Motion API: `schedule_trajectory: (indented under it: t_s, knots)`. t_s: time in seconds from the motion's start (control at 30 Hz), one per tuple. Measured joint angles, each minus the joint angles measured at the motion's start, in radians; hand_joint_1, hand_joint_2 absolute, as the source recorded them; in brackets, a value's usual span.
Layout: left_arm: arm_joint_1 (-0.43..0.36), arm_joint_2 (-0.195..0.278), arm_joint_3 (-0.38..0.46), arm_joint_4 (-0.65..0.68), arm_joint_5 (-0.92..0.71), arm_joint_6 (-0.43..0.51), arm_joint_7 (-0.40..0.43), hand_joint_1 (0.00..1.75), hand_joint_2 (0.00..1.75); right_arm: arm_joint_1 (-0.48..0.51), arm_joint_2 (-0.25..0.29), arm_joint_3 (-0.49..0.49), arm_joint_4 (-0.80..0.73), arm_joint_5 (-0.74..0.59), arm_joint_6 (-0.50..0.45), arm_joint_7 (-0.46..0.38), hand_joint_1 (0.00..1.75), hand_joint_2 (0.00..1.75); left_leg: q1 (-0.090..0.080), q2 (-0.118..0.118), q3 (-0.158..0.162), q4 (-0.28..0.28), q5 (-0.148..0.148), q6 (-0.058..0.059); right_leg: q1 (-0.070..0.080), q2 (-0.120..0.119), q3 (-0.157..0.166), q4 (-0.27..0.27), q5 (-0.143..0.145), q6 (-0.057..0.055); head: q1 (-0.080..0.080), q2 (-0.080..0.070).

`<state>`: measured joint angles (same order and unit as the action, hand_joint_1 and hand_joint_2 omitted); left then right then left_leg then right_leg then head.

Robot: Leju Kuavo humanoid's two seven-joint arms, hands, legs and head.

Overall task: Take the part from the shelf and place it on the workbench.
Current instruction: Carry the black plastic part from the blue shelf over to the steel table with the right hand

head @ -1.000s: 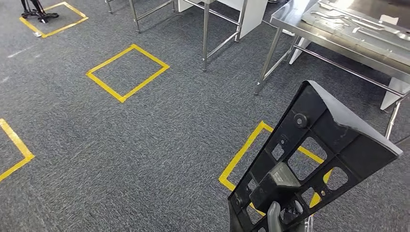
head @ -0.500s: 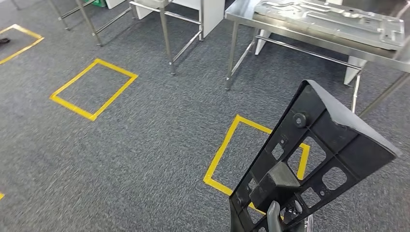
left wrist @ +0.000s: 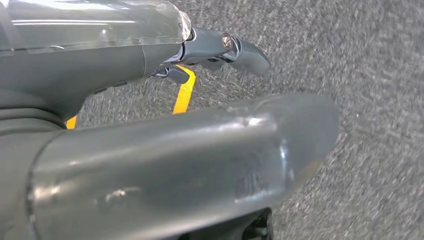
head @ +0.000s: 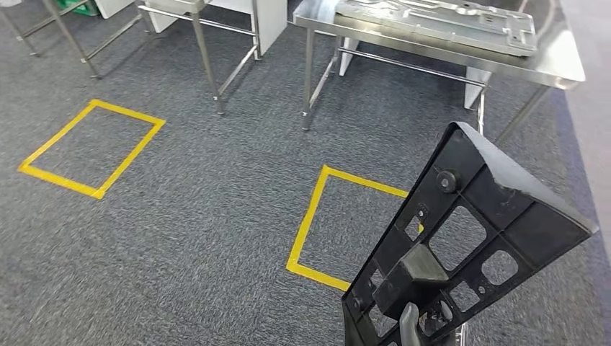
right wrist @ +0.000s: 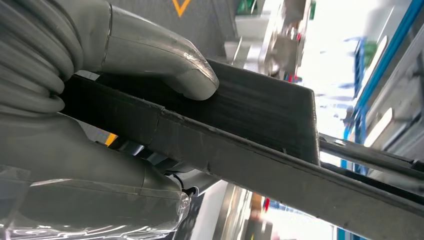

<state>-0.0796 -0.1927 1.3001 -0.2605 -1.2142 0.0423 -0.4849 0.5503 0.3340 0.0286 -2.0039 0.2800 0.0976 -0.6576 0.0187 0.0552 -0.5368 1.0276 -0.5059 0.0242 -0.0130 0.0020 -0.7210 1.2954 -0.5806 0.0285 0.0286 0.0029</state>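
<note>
Part (head: pixel 472 238): black moulded plastic panel, flat and ribbed, pierced by several rectangular cut-outs, with a round boss near its upper end and a raised block near its lower end; held tilted, upper end leaning away to the right, low on the right of the head view, above the carpet and short of the table; in the right wrist view it runs as a long dark ribbed bar away from the hand.

Right hand (right wrist: pixel 90 100): closed on the part; thick grey thumb pressed on one face of the panel, grey ribbed cover and fingers (right wrist: pixel 75 165) wrapped against the other; in the head view one pale finger shows at the panel's lower edge.

Left hand (left wrist: pixel 165 150): hanging over the carpet, holding nothing; thumb large and blurred in the foreground, darker fingers (left wrist: pixel 235 47) extended apart from it, nothing between them.

Table (head: pixel 562 65): stainless steel, on thin metal legs with a cross rail, at the top right of the head view; carries a pressed sheet-metal panel (head: pixel 439 18), silver, embossed, lying flat along the top.

Second table frame (head: pixel 205 50): metal legs and rail, top left of centre, beside a white cabinet (head: pixel 266 21).

Floor (head: pixel 194 216): dark grey speckled carpet; yellow tape square (head: pixel 90 148) at the left; second yellow tape square (head: pixel 317 216) just before the steel table, its right side hidden behind the part.
</note>
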Motion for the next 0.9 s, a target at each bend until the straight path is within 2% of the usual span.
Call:
schedule_trajectory:
  t_s: [0.03,0.1,0.13,0.17,0.23,0.27,0.33,0.4,0.43,0.47,0.5,0.53,0.57,0.6,0.63,0.67,0.7,0.73,0.77,0.8,0.83,0.9]
  knots:
    - [0.000,0.000,0.000,0.000,0.000,0.000,0.000,0.00,0.00,0.000,0.000,-0.001,0.000,0.000,0.000,0.000,1.75,1.75,0.000,0.012,0.004,0.000,-0.003,-0.002,0.000,-0.008,0.027,-0.053,0.034,-0.003,0.000,0.000]
    - [-0.002,-0.001,0.000,0.000,0.000,0.000,0.000,0.00,0.00,0.000,0.000,-0.002,-0.001,0.000,0.000,0.000,1.75,1.75,-0.002,0.033,0.014,-0.001,-0.010,-0.008,0.008,-0.049,0.102,-0.196,0.092,-0.015,0.000,0.000]
    - [-0.002,-0.001,0.000,0.000,0.000,-0.001,0.000,0.00,0.00,-0.001,0.000,-0.001,-0.002,0.000,0.000,0.000,1.75,1.75,-0.003,0.041,0.018,-0.001,-0.014,-0.014,0.013,-0.064,0.124,-0.241,0.103,-0.021,0.000,0.000]
    - [-0.003,-0.001,0.000,0.000,0.000,-0.001,0.000,0.00,0.00,-0.001,0.001,-0.001,-0.002,0.001,0.000,0.000,1.75,1.75,-0.004,0.049,0.021,-0.002,-0.016,-0.019,0.018,-0.072,0.133,-0.262,0.104,-0.026,-0.001,0.000]
    - [-0.006,-0.002,0.000,0.000,0.000,-0.003,0.000,0.00,0.00,0.000,0.001,-0.001,-0.003,0.003,0.000,0.001,1.75,1.75,-0.006,0.067,0.031,-0.010,-0.019,-0.030,0.021,-0.054,0.132,-0.266,0.103,-0.035,0.000,0.000]
    - [-0.007,-0.002,0.000,0.000,0.000,-0.004,0.000,0.00,0.00,0.001,0.002,-0.001,-0.004,0.004,0.000,0.001,1.75,1.75,-0.005,0.065,0.036,-0.009,-0.023,-0.035,0.018,-0.042,0.135,-0.273,0.107,-0.039,0.000,0.000]
    - [-0.008,-0.003,0.000,0.000,0.000,-0.004,0.000,0.00,0.00,0.001,0.004,0.000,-0.004,0.005,0.000,0.001,1.75,1.75,-0.003,0.023,0.021,0.035,-0.055,-0.043,0.010,-0.020,0.144,-0.287,0.114,-0.049,-0.003,0.000]
    - [-0.005,-0.003,0.000,0.000,0.000,-0.004,0.001,0.00,0.00,0.000,0.006,0.001,-0.004,0.006,0.000,0.001,1.75,1.75,0.000,-0.030,-0.038,0.155,-0.113,-0.045,0.007,0.003,0.148,-0.291,0.115,-0.057,-0.006,0.000]
    - [-0.003,-0.003,0.000,0.000,0.000,-0.004,0.002,0.00,0.00,0.000,0.006,0.001,-0.004,0.007,0.000,0.002,1.75,1.75,0.001,-0.040,-0.071,0.216,-0.134,-0.046,0.008,0.017,0.148,-0.290,0.114,-0.060,-0.008,0.000]
    - [0.000,-0.003,0.000,0.000,0.000,-0.004,0.003,0.00,0.00,0.000,0.006,0.001,-0.004,0.007,0.000,0.002,1.75,1.75,0.001,-0.045,-0.094,0.251,-0.137,-0.047,0.009,0.032,0.150,-0.288,0.113,-0.061,-0.008,0.000]
    - [0.002,-0.003,0.000,0.000,0.000,-0.004,0.003,0.00,0.00,0.000,0.006,0.001,-0.003,0.008,0.000,0.002,1.75,1.75,0.001,-0.048,-0.101,0.251,-0.119,-0.047,0.010,0.049,0.151,-0.286,0.111,-0.061,-0.008,0.000]
    - [0.003,-0.003,0.000,0.000,0.000,-0.004,0.003,0.00,0.00,0.000,0.006,0.001,-0.003,0.009,0.000,0.002,1.75,1.75,0.001,-0.052,-0.090,0.212,-0.083,-0.046,0.010,0.065,0.153,-0.282,0.108,-0.060,-0.008,0.000]
    - [0.004,-0.003,0.000,0.000,0.000,-0.005,0.003,0.00,0.00,0.000,0.006,0.001,-0.003,0.009,0.000,0.002,1.75,1.75,0.001,-0.066,-0.068,0.149,-0.041,-0.043,0.010,0.080,0.155,-0.278,0.105,-0.058,-0.009,0.000]
    - [0.004,-0.003,0.000,0.000,0.000,-0.006,0.003,0.00,0.00,0.000,0.006,0.001,-0.002,0.010,0.000,0.002,1.75,1.75,0.002,-0.092,-0.046,0.089,-0.011,-0.039,0.010,0.093,0.154,-0.272,0.101,-0.054,-0.009,0.000]
    - [0.004,-0.003,0.000,0.000,0.000,-0.007,0.003,0.00,0.00,0.000,0.006,0.002,-0.002,0.010,0.000,0.002,1.75,1.75,0.003,-0.115,-0.029,0.044,0.006,-0.035,0.009,0.105,0.151,-0.267,0.098,-0.049,-0.009,0.000]
    - [0.003,-0.002,0.000,0.000,0.000,-0.008,0.004,0.00,0.00,0.000,0.006,0.002,-0.002,0.011,-0.001,0.003,1.75,1.75,0.002,-0.134,-0.020,0.019,0.009,-0.031,0.007,0.116,0.148,-0.263,0.096,-0.044,-0.009,0.000]
    - [0.003,-0.002,0.000,0.000,0.000,-0.009,0.005,0.00,0.00,0.000,0.007,0.003,-0.001,0.012,-0.002,0.004,1.75,1.75,0.000,-0.139,-0.017,0.013,0.004,-0.028,0.004,0.127,0.144,-0.262,0.096,-0.037,-0.010,0.000]
    - [0.002,-0.002,0.000,0.000,0.000,-0.008,0.006,0.00,0.00,0.000,0.007,0.003,-0.001,0.013,-0.003,0.005,1.75,1.75,-0.001,-0.129,-0.014,0.007,0.006,-0.023,0.002,0.139,0.141,-0.264,0.098,-0.029,-0.010,0.000]
    - [0.002,-0.003,0.000,0.000,0.000,-0.007,0.008,0.00,0.00,0.002,0.007,0.003,-0.001,0.014,-0.004,0.006,1.75,1.75,0.000,-0.117,-0.009,0.001,0.008,-0.017,0.001,0.139,0.139,-0.263,0.097,-0.024,-0.011,0.000]
    - [0.001,-0.003,0.000,0.000,-0.001,-0.005,0.009,0.00,0.00,0.003,0.007,0.003,-0.001,0.014,-0.005,0.007,1.75,1.75,0.002,-0.104,-0.004,-0.006,0.011,-0.011,0.002,0.121,0.134,-0.252,0.091,-0.019,-0.009,0.000]
    - [0.002,-0.003,0.000,-0.001,-0.001,-0.004,0.010,0.00,0.00,0.002,0.007,0.003,-0.001,0.015,-0.008,0.007,1.75,1.75,0.004,-0.091,0.000,-0.013,0.014,-0.004,0.004,0.093,0.119,-0.223,0.074,-0.015,-0.005,0.000]
    - [0.004,-0.004,0.000,-0.001,-0.001,-0.004,0.010,0.00,0.00,-0.001,0.008,0.003,0.000,0.023,-0.023,0.009,1.75,1.75,0.004,-0.067,0.006,-0.020,0.013,0.003,0.003,0.030,0.062,-0.113,0.019,-0.008,0.003,0.000]
